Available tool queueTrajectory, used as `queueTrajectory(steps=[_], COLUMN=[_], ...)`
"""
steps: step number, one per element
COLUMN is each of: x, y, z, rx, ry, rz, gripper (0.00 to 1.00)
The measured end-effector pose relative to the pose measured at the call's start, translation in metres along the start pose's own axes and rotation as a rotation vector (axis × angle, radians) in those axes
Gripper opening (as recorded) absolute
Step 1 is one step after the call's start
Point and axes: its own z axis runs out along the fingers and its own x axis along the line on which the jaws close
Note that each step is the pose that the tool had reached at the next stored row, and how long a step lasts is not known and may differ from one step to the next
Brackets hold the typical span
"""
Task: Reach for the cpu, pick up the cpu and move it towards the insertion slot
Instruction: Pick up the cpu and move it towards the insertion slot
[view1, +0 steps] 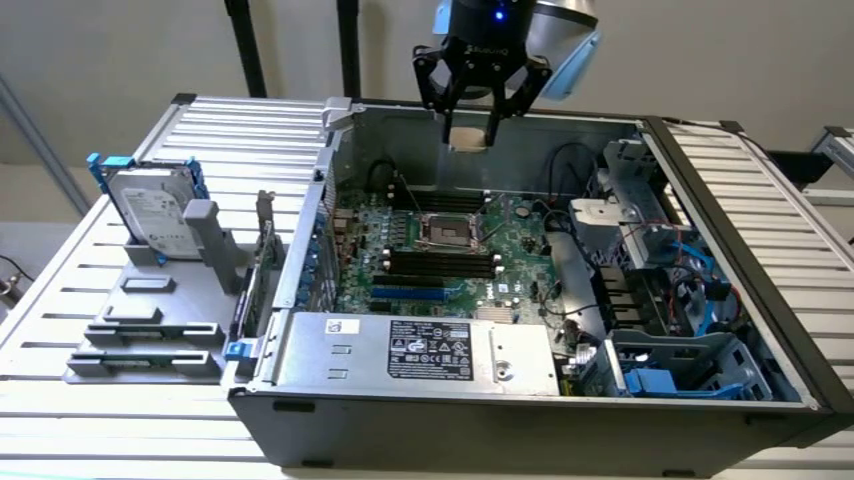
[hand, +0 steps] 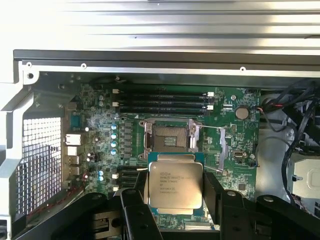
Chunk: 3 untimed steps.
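The gripper (view1: 471, 128) has its fingers clamped on the cpu (hand: 175, 184), carrying it high above the slot (hand: 168, 137). Judging by this, lowering needs square alignment.

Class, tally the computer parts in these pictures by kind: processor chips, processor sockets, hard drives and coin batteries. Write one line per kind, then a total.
Small flat square silver-grey cpu, held in the gripper: 1
Square dark insertion slot with a silver metal bracket: 1
Large silver hard drive with blue brackets: 1
Round silver coin battery: 1
Total: 4
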Motion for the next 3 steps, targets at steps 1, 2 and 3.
queueTrajectory(steps=[1, 2, 3], x=[0.0000, 0.0000, 0.0000], y=[0.0000, 0.0000, 0.0000], z=[0.0000, 0.0000, 0.0000], rx=[0.0000, 0.0000, 0.0000], ry=[-0.0001, 0.0000, 0.0000], rz=[0.000, 0.000, 0.000], gripper=[0.54, 0.54, 0.54])
